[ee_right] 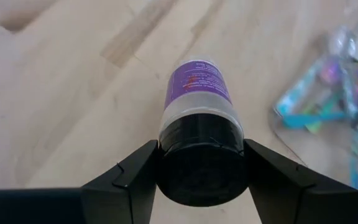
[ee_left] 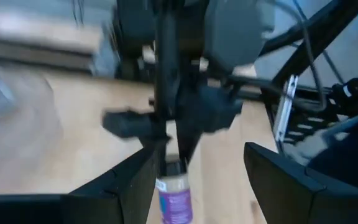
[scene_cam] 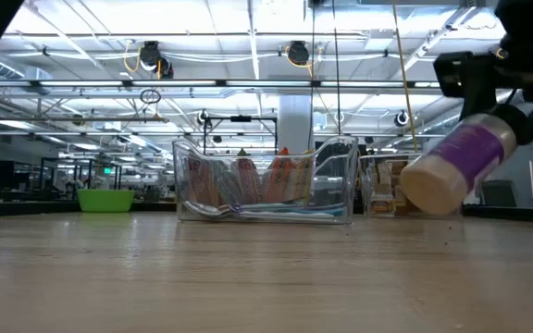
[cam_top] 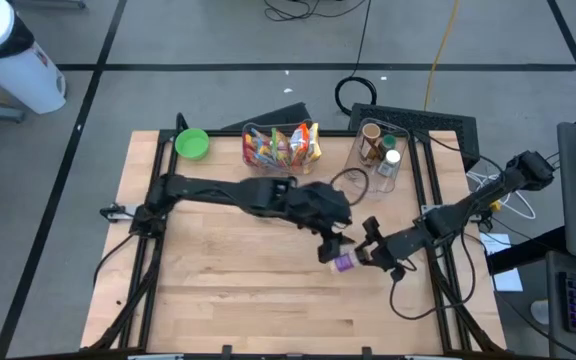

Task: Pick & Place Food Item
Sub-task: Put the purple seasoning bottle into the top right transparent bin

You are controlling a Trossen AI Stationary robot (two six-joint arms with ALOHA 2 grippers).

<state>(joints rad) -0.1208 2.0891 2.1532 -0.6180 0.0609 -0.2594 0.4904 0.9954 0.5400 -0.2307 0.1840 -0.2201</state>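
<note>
surface: light wooden butcher-block table (cam_top: pixel 238 300)
far left corner: green plastic bowl (cam_top: pixel 192 143)
far middle: clear plastic bin (cam_top: pixel 280 146) of colourful snack packets
far right: clear plastic container (cam_top: pixel 379 148) holding jars, near the bin

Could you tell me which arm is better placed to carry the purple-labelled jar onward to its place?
The right. The right gripper already clamps the purple-labelled jar by its black lid, lifted off the table. The left gripper stands open beside it, holding nothing.
</note>
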